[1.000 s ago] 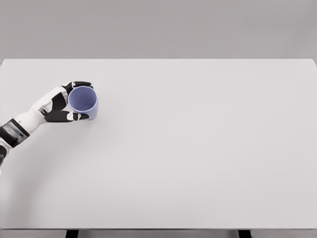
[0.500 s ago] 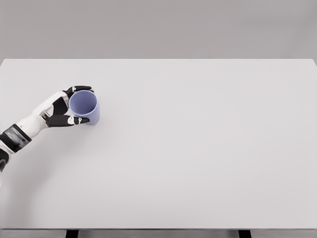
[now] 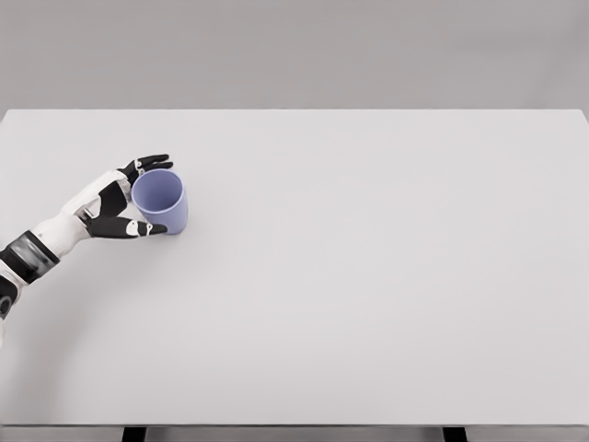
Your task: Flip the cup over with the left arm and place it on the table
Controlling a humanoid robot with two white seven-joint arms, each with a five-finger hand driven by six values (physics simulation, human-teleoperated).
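A lilac-blue cup [image 3: 162, 203] stands upright on the white table [image 3: 368, 276] at the left, its mouth facing up. My left hand [image 3: 167, 193] reaches in from the lower left and brackets the cup. Its upper fingers [image 3: 152, 164] stretch straight just behind the rim, and the thumb [image 3: 147, 227] lies straight along the front of the base. The fingers are spread rather than curled, so the hand is open around the cup. The right arm does not show.
The table's left edge [image 3: 3, 184] lies close behind the forearm [image 3: 37, 247]. The far edge [image 3: 294, 110] runs across the top of the table.
The cup has settled lower and slightly right onto the table. The fingers that wrapped it have straightened and spread away from its wall.
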